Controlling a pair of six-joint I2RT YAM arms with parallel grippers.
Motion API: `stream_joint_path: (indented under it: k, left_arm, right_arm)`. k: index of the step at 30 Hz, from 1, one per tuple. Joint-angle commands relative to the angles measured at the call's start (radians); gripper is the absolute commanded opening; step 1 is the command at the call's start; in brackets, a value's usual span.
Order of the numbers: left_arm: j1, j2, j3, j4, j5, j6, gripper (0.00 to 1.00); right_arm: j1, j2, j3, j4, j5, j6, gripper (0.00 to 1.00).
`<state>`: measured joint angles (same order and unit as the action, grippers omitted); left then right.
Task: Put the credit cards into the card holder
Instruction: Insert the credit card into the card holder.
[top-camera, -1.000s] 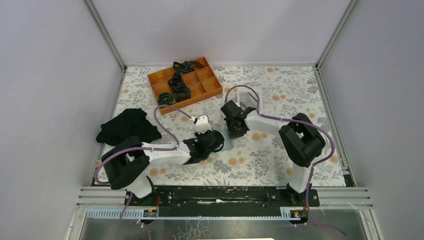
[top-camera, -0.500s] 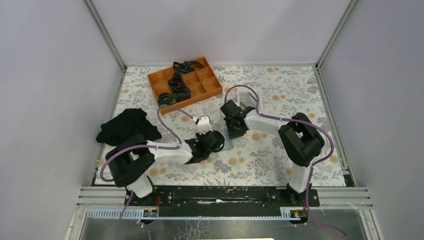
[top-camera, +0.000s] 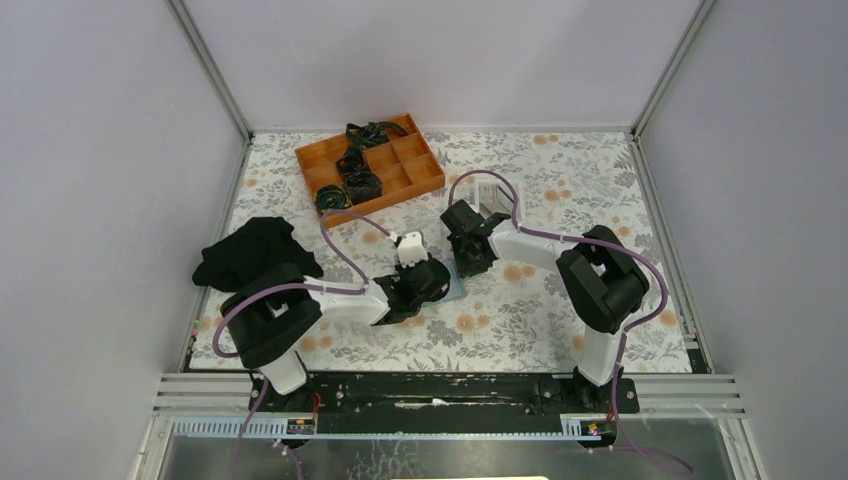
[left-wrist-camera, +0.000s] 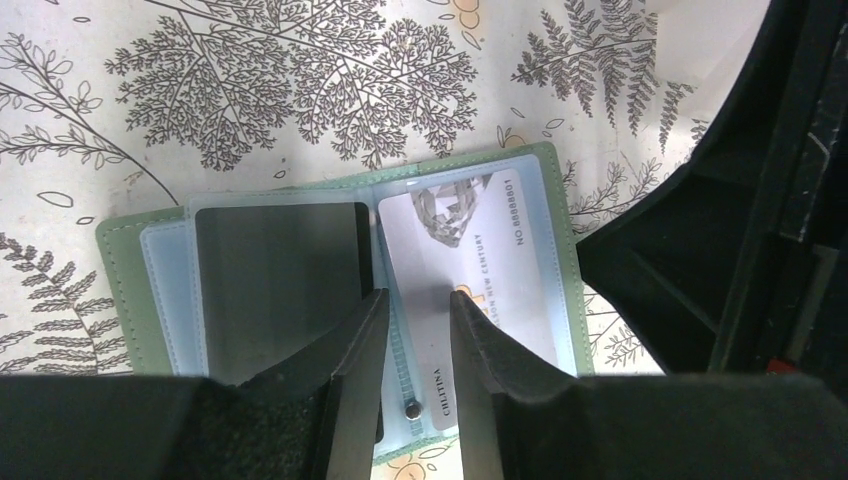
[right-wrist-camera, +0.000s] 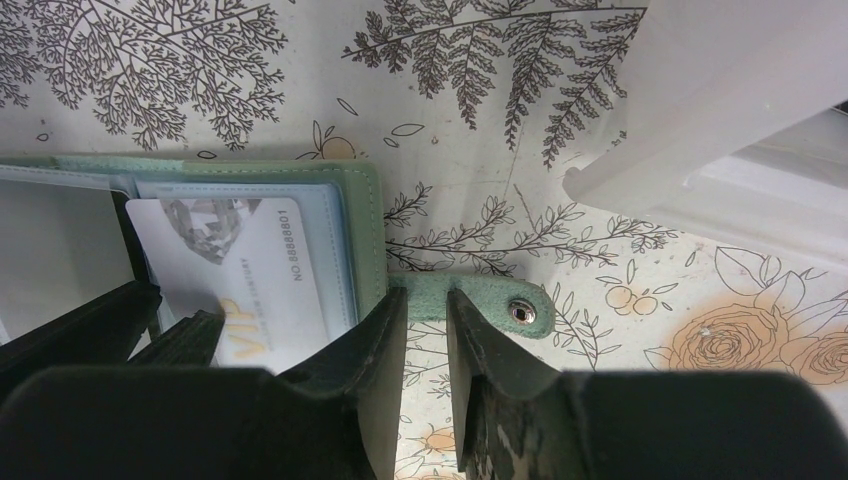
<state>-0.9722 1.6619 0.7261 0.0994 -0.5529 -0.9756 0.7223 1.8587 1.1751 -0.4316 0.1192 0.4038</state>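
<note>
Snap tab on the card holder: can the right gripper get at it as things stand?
Probably yes. The right gripper hangs over the snap tab, jaws slightly apart astride its base, nothing between; the white tray lies off to the side.

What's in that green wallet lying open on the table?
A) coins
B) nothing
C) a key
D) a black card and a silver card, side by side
D: the card holder lies spread open, with a black card on one page and a silver card on the other.
</note>
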Motion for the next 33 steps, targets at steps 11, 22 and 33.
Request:
stream_joint_path:
  k: [11, 22, 33]
  left_arm:
    - [0.022, 0.078, 0.073, 0.036, 0.042, 0.036, 0.36]
    - [0.024, 0.070, 0.082, 0.044, 0.039, 0.039, 0.25]
    - [0.024, 0.000, 0.046, 0.007, 0.034, 0.018, 0.24]
  right_arm:
    - [0.019, 0.045, 0.001, 0.025, -0.031, -0.006, 0.29]
    - [0.018, 0.043, -0.005, 0.033, -0.035, -0.009, 0.26]
    - [0.018, 0.040, -0.001, 0.035, -0.031, -0.003, 0.26]
